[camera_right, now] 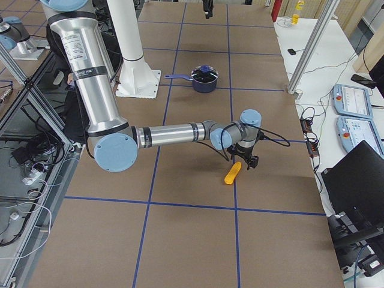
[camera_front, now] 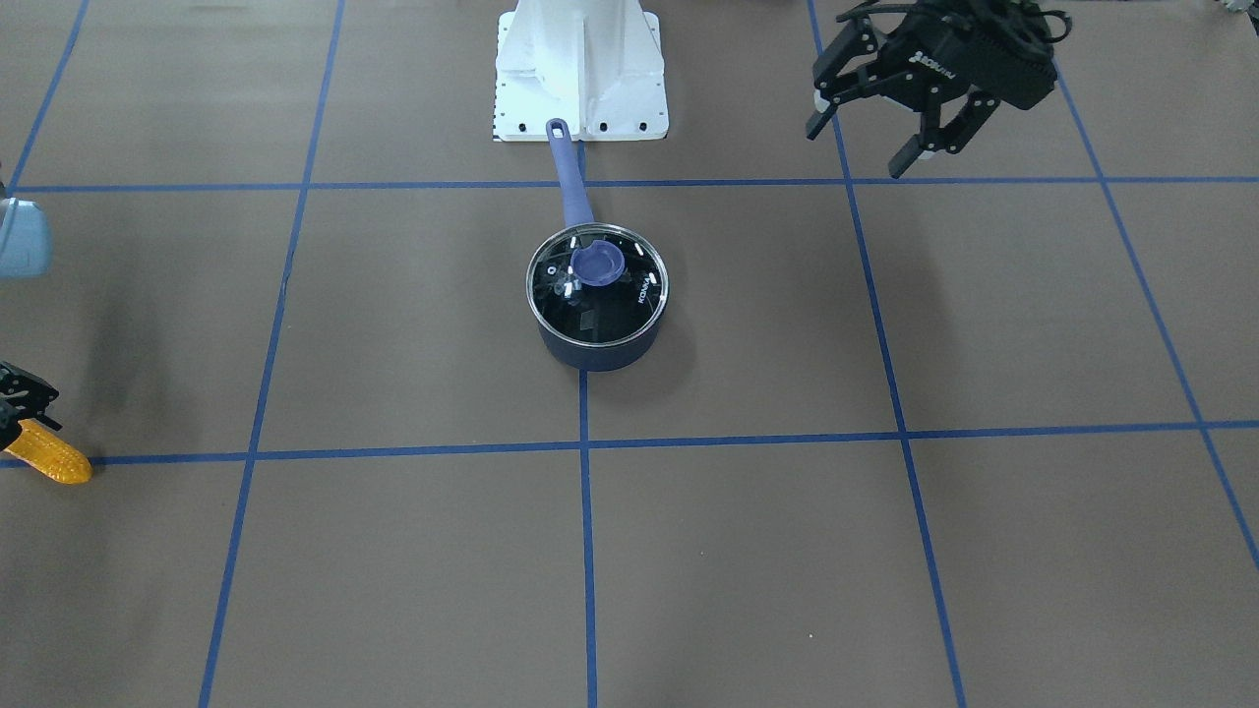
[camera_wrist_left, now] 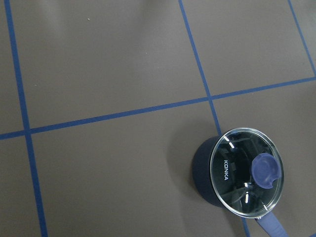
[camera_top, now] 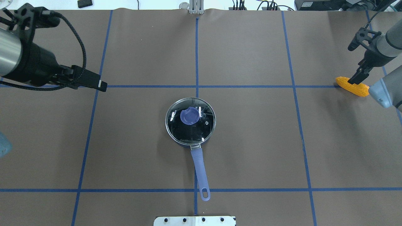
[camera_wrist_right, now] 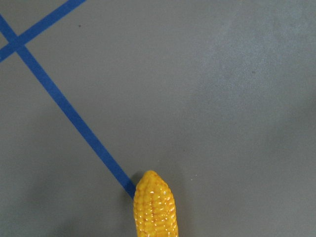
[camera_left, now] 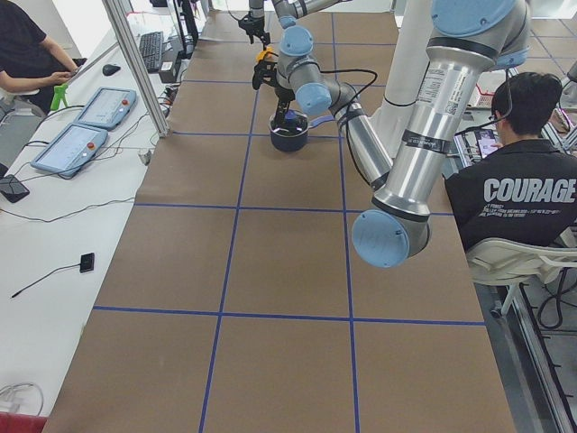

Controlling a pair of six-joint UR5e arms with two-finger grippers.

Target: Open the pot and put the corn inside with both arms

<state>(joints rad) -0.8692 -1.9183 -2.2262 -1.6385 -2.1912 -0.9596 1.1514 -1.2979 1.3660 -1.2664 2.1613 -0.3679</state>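
The dark-blue pot (camera_top: 176,133) stands mid-table with its glass lid (camera_top: 201,131) on and its handle (camera_top: 200,171) pointing at the robot's base. It also shows in the left wrist view (camera_wrist_left: 202,170). The yellow-orange corn (camera_top: 351,86) lies on the table at the far right edge, on a blue tape line. My right gripper (camera_top: 357,76) is near the corn and clearly above it, not touching it. Its jaws are open. In the right wrist view the corn's tip (camera_wrist_right: 155,207) shows at the bottom. My left gripper (camera_front: 858,147) is open and empty, raised well to the pot's side.
The robot's white base plate (camera_front: 580,69) stands just past the pot handle's end. Blue tape lines divide the brown table into a grid. Operators and control tablets (camera_left: 81,126) are beside the table in the side views.
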